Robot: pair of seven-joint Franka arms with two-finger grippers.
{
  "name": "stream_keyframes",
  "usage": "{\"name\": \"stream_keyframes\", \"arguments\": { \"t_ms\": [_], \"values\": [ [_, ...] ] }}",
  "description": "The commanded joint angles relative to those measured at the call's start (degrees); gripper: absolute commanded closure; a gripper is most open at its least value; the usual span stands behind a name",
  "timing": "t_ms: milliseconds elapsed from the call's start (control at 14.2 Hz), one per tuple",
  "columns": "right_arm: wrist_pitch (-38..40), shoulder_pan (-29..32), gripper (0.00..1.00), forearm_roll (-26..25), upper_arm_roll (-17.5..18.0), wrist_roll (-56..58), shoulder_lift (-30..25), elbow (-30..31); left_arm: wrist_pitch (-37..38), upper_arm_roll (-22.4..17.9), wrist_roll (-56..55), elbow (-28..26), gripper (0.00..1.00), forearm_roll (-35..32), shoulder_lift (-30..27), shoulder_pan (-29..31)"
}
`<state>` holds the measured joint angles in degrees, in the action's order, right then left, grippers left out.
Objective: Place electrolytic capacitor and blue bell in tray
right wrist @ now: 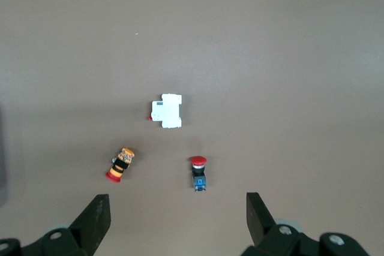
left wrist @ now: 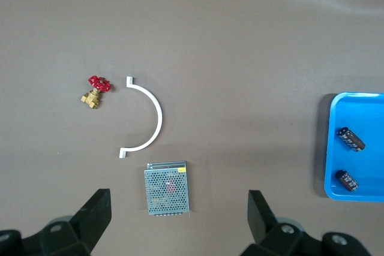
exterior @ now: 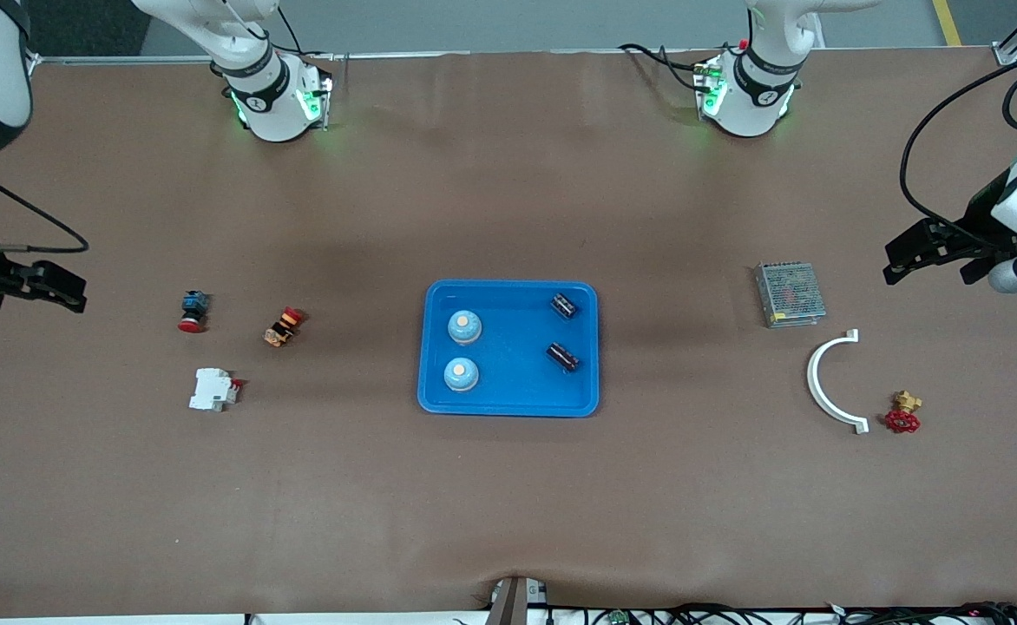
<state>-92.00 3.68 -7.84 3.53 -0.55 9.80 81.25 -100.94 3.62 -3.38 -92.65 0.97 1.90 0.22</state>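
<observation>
Two bells and two capacitors are seen lying in the tray.

In the tray (exterior: 508,404), blue bells (exterior: 464,326) (exterior: 461,374) are placed at nine o'clock, capacitors (exterior: 564,305) (exterior: 562,356) at three. The left gripper (exterior: 929,260) and right gripper (exterior: 44,286) are held wide apart and empty at the table's ends.

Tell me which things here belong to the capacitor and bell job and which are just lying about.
Job: tray; two blue bells and two capacitors, all in it.

Lying about: metal mesh box, white curved piece, red-handled valve, white breaker, two red push-buttons.
</observation>
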Motion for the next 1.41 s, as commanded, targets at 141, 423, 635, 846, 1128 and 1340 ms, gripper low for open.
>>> {"name": "stream_keyframes", "arguments": {
  "t_ms": [141,423,635,846,1128,1340],
  "values": [
    [5.06,-1.48,0.0,1.68,-2.04,1.25,-6.18,0.05,1.19,0.43,0.75,1.86,0.0,-0.26,0.74,0.48],
    [6.48,-0.77,0.0,4.76,-2.12,1.34,-8.13,0.49,1.19,0.43,0.57,1.86,0.0,-0.26,1.09,0.65],
    [6.3,-1.21,0.0,4.06,-2.12,1.25,-7.78,-0.3,1.28,0.43,0.57,1.86,0.0,-0.26,1.09,0.65],
    [5.6,-1.3,0.0,4.32,-2.12,1.25,-7.69,-1.71,1.19,0.43,0.4,1.86,0.0,-0.35,1.18,0.65],
    [1.38,-1.39,0.0,5.46,-2.04,0.9,-7.51,-1.88,1.19,0.43,0.4,1.86,0.0,-0.44,1.18,0.65],
    [-0.71,-1.3,0.0,8.45,-2.12,0.81,-7.42,-1.8,1.19,0.43,0.31,1.86,0.0,-0.53,1.7,0.65]
  ]
}}
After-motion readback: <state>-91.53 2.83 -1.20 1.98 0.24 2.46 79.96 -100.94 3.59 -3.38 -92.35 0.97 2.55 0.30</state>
